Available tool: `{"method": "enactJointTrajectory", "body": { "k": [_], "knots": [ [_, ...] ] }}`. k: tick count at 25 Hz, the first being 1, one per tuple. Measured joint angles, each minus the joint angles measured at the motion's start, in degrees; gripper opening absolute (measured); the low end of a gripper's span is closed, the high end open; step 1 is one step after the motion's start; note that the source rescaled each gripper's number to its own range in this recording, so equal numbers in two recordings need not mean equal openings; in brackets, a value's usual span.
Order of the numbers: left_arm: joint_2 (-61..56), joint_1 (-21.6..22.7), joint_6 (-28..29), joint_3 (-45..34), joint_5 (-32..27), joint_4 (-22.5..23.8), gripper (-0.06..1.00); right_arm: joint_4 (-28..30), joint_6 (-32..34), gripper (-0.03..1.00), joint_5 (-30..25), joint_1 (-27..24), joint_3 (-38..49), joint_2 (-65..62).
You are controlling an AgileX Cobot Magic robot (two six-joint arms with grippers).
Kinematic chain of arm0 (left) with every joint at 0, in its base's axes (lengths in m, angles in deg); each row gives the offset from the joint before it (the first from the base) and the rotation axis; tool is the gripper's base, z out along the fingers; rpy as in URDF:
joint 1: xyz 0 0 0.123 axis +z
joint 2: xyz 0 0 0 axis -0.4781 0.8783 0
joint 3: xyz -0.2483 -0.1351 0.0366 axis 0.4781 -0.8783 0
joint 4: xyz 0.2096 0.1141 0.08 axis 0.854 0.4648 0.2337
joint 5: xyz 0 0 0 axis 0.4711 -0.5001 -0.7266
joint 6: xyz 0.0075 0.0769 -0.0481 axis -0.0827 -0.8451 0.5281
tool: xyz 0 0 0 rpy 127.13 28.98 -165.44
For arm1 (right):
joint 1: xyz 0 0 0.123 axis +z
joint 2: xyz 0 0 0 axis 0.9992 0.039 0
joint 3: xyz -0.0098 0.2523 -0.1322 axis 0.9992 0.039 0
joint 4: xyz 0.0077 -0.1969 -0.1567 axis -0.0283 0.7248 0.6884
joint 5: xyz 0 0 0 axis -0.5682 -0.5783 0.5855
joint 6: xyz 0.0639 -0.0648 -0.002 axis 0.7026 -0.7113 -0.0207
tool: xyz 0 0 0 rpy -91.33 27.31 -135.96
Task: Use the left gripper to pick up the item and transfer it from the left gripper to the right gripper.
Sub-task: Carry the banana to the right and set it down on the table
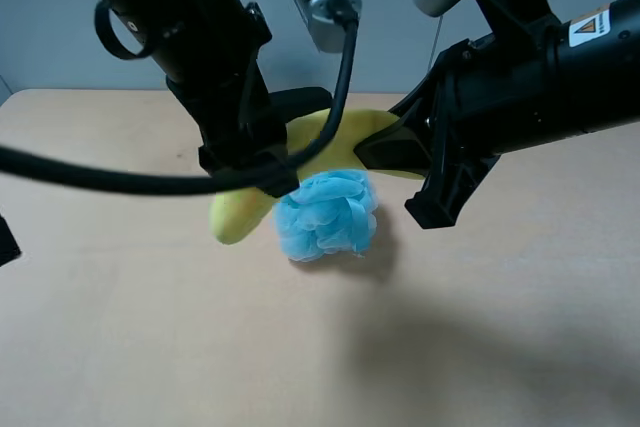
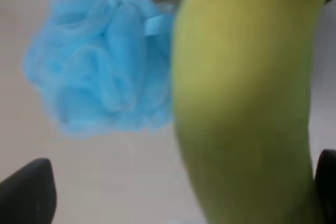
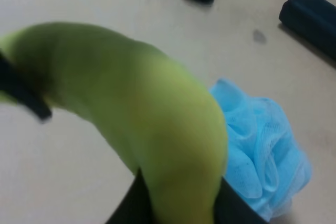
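The yellow plush banana point(image 1: 235, 215) hangs in the air above the table, its left end sticking out below my left gripper point(image 1: 255, 172). In the left wrist view the banana point(image 2: 247, 98) lies against one black finger point(image 2: 328, 182) while the other finger point(image 2: 26, 192) stands well apart from it, so the left gripper point(image 2: 177, 190) is open. My right gripper point(image 1: 395, 142) is shut on the banana's right end. In the right wrist view its dark fingers point(image 3: 236, 214) clamp the banana point(image 3: 157, 119) on both sides. The stem tip and white tag are hidden.
A fluffy blue bath puff point(image 1: 328, 212) sits on the tan table point(image 1: 150, 347) right under the banana; it also shows in the wrist views point(image 2: 100, 61) point(image 3: 262, 145). A black oblong case point(image 3: 310, 17) lies farther off on the table. A dark object point(image 1: 5, 242) is at the left edge.
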Motion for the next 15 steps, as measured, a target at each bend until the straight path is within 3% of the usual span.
{"method": "enactJointTrajectory", "body": {
  "k": [5,11,15],
  "knots": [
    [-6.5,0.0,9.2,2.6,-3.3,6.2,1.00,-0.1,0.0,0.00,-0.7,0.0,0.0,0.0],
    [-17.5,0.0,19.3,2.6,-12.5,7.8,1.00,-0.1,-0.1,0.00,-1.0,0.0,0.0,0.0],
    [-26.6,0.0,24.4,0.6,-14.0,10.6,1.00,-0.1,-0.1,0.00,-1.0,0.0,0.0,0.0]
  ]
}}
